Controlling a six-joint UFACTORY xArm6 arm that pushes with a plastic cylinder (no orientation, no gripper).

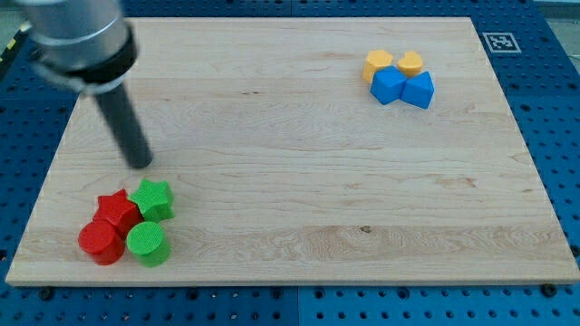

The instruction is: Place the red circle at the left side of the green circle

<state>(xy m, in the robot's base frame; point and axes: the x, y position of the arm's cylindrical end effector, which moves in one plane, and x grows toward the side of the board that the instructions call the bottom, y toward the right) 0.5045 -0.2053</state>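
The red circle (100, 243) sits near the view's bottom left, touching the left side of the green circle (146, 243). A red star (117, 210) lies just above the red circle, and a green star (152, 198) lies just above the green circle. All of these blocks form one tight cluster. My tip (140, 163) stands on the board a little above the cluster, just above and left of the green star, and touches no block.
At the view's top right lies a second cluster: a yellow hexagon-like block (379, 62), a yellow heart-like block (410, 62), a blue block (389, 86) and a blue triangular block (420, 91). The wooden board (299, 181) lies on a blue pegboard.
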